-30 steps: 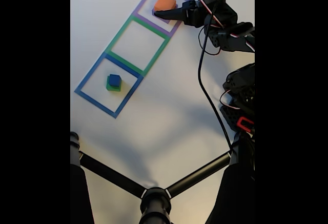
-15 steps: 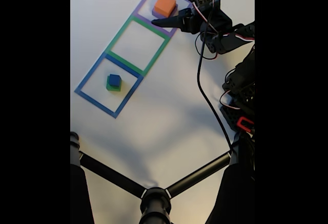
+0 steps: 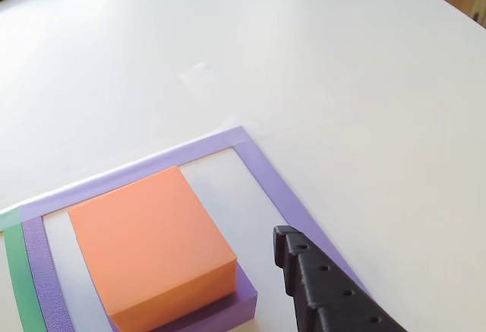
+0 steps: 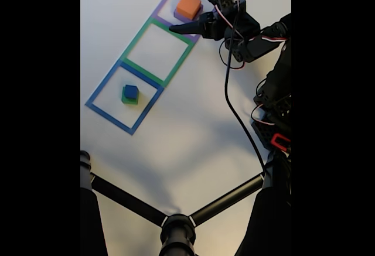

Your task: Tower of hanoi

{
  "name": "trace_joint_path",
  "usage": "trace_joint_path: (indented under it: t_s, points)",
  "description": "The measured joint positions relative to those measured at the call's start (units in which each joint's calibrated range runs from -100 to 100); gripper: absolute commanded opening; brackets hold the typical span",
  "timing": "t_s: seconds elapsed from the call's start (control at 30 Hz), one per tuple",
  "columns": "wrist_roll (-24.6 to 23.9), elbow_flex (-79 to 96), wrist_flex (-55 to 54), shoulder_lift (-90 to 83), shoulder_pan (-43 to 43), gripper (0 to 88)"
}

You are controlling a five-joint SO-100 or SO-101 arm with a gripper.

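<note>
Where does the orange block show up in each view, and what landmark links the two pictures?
Other view: orange block at lower left, sitting on the purple slab.
Fixed view: orange block near the top, just left of the claw.
Shared landmark: the purple tape square framing it.

The arm reaches in from the right of the fixed view, its hand (image 4: 190, 14) spread open, holding nothing.
</note>
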Motion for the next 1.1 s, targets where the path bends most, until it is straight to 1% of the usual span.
trace_joint_path:
  t_s: [0.43, 0.87, 1.03, 1.1]
  points:
    - [0.0, -3.27, -2.55, 4.37, -1.1, 54.6]
    - [0.0, -3.35, -2.63, 5.97, -2.1, 53.8]
    - [0.0, -3.35, -3.03, 6.14, -2.2, 52.3]
    - [0.0, -3.35, -3.19, 6.14, -2.2, 49.8]
